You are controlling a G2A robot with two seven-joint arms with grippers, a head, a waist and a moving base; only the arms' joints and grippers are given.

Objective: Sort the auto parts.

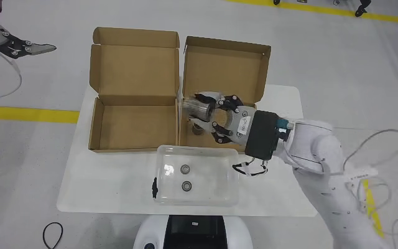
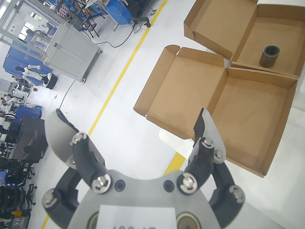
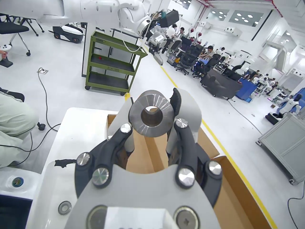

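My right gripper (image 1: pixel 200 109) is shut on a silver metal sleeve (image 1: pixel 196 108), held level above the back left corner of the right cardboard box (image 1: pixel 249 75). The right wrist view looks straight at the sleeve's (image 3: pixel 157 103) ring-shaped end, clamped between the fingers of the right gripper (image 3: pixel 152 110). A dark sleeve (image 2: pixel 270 57) stands upright in that box (image 2: pixel 281 32), and its edge (image 1: pixel 196 129) peeks out under the gripper. The left box (image 1: pixel 134 127) holds nothing. My left gripper (image 2: pixel 129 125) hangs open over the floor, far left of the table (image 1: pixel 37 47).
A clear plastic tray (image 1: pixel 227 187) at the table's front edge holds two small bearing rings (image 1: pixel 185 169) (image 1: pixel 186 185); both rings lie nearer to me than the right gripper. Both box lids stand open at the back. A green cart (image 3: pixel 112 67) stands on the floor beyond the table.
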